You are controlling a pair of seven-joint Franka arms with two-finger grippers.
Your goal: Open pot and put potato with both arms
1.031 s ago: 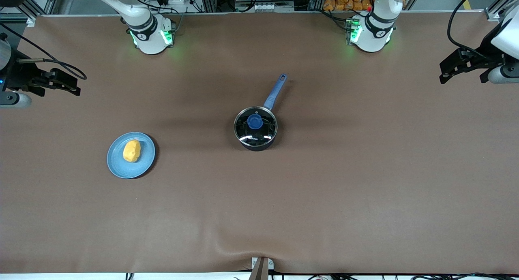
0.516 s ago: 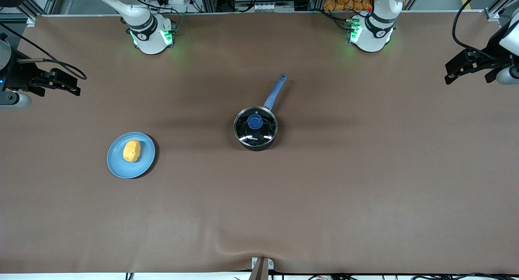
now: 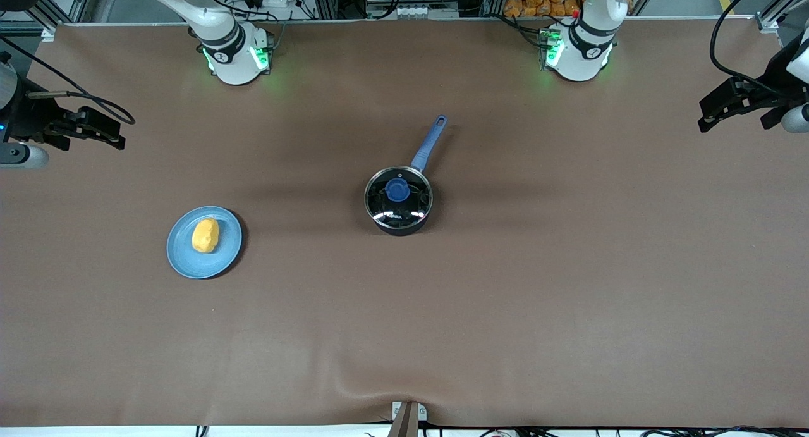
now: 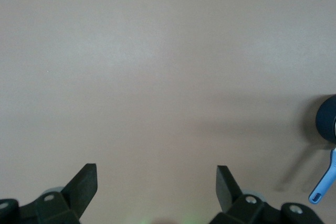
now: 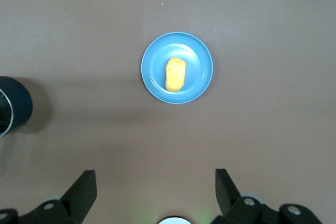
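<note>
The saucepan (image 3: 399, 201) stands upright near the middle of the brown counter (image 3: 569, 285), between the two arm bases and nearer the front camera than either. Its clear glass lid (image 3: 399, 200) sits flat on the rim, closed, with the blue knob (image 3: 397, 189) at its centre. The long blue handle (image 3: 430, 143) runs from the pan body away from the front camera, angled slightly toward the left arm's end of the counter.

The potato (image 3: 205, 235) lies on a flat blue plate (image 3: 231, 250), well apart from the saucepan, toward the right arm's end of the counter and a little nearer the front camera than the pan. In the right wrist view the potato (image 5: 176, 74) rests near the middle of the plate (image 5: 202, 51), and a dark edge of the saucepan (image 5: 14, 109) shows at the border of that picture.

The left tool (image 3: 736, 105) hangs over the counter's edge at the left arm's end, well apart from the saucepan. Its wrist view shows the left tool (image 4: 156, 184) with fingers spread wide and nothing between them, bare counter below, and the handle tip (image 4: 322, 186) at the picture's border.

The right tool (image 3: 95, 128) hangs over the counter's edge at the right arm's end, well apart from the plate. Its wrist view shows the right tool (image 5: 156, 187) likewise spread wide and holding nothing, with the plate and potato below.
</note>
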